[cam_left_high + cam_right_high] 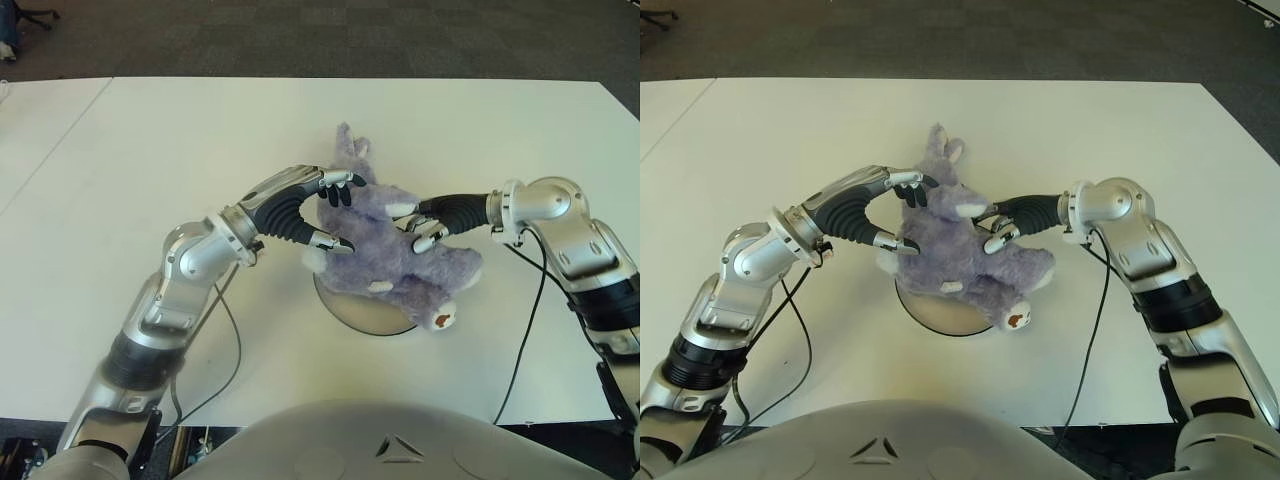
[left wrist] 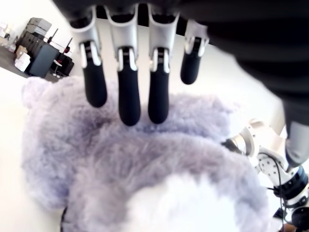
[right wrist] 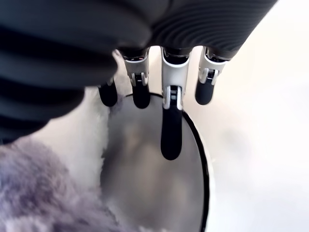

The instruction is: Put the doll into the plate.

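Left hand: the left hand (image 1: 325,215) reaches in from the doll's left, fingers (image 2: 128,99) extended over the fur near the head and thumb low against the flank. It looks like a loose bracket, there to steady the toy, not a firm squeeze.
Doll: the purple doll (image 1: 390,255) lies on its side, its body draped over the plate and its head and ears hanging past the far rim, between the two hands.
Plate: the plate (image 1: 365,318) sits on the white tabletop (image 1: 150,150), mostly covered, only its near edge showing.
Right hand: the right hand (image 1: 425,222) comes in from the doll's right, touching the upper body; its fingers (image 3: 170,137) hang straight and apart over the dish, gripping nothing.
Judgement: the doll seems nearly placed; both hands appear to be nudging or letting go.
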